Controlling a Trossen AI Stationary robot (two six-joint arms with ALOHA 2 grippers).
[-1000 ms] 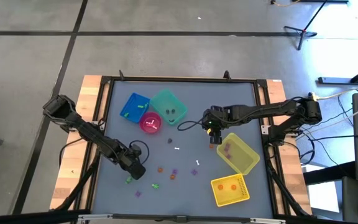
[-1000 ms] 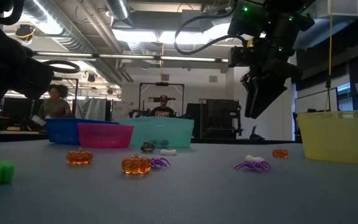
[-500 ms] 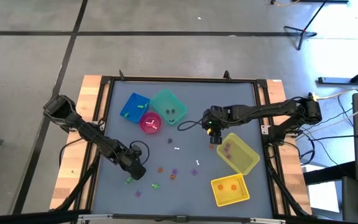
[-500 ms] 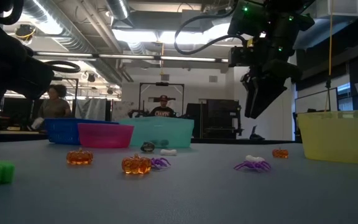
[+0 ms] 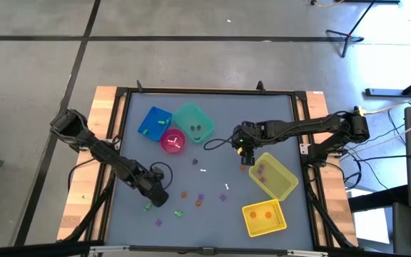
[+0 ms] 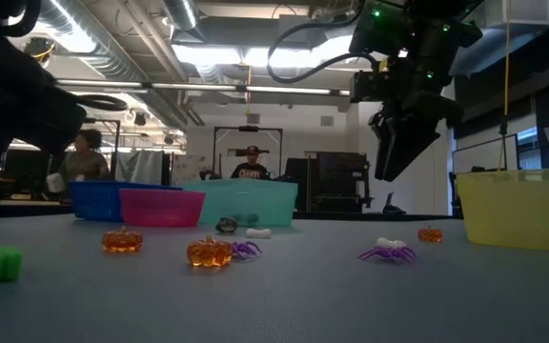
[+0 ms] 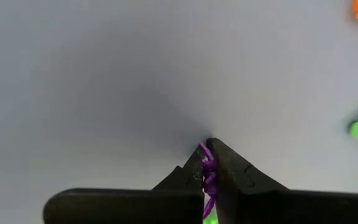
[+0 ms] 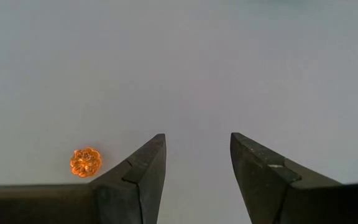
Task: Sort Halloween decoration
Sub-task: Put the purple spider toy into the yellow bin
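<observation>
Small Halloween trinkets lie scattered on the grey table [image 5: 212, 107]: orange pumpkins [image 6: 208, 252], purple spiders [image 6: 386, 252], green pieces [image 5: 148, 207] and white ones [image 5: 204, 170]. My left gripper [image 5: 160, 198] is down at the table's near left, shut on a purple trinket [image 7: 205, 167]. My right gripper [image 5: 245, 151] hangs open above the table right of centre. Nothing is between its fingers [image 8: 197, 146], and an orange pumpkin [image 8: 85, 162] lies on the table just beside it. My left gripper pinches the purple trinket [image 7: 206, 174] between its two fingers, close to their tips. The fingers come from above, pointing steeply down at the table. Most of the trinket is hidden between the fingers. I cannot tell whether it is clear of the table.
A blue bin [image 5: 154, 123], a teal bin [image 5: 193, 123] and a pink bin [image 5: 173, 140] stand at the far left. Two yellow bins [image 5: 273, 175], [image 5: 264, 218] stand at the near right. People show in the room beyond the table.
</observation>
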